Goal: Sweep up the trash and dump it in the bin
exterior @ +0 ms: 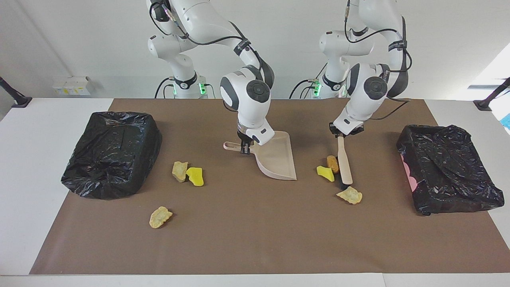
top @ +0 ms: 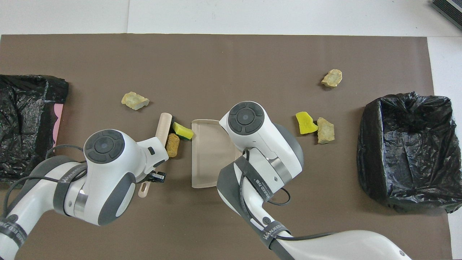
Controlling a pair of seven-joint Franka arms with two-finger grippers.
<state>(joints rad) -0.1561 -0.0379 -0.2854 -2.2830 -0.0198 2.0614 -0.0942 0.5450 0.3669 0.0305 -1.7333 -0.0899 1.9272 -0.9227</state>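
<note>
Two black-lined bins (exterior: 113, 153) (exterior: 448, 167) at frame edges show no trash; dustpan (exterior: 277, 159) bare. Left claw (exterior: 342, 134) grasps brush (exterior: 344, 164), right claw (exterior: 246, 148) the dustpan handle. Brown mat (exterior: 255, 239) covers tabletop (exterior: 24, 199).

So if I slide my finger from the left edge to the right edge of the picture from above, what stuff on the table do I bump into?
Pink bin with black liner → tan lump → brush → dustpan → yellow sponge chunk → another black-lined bin.
</note>
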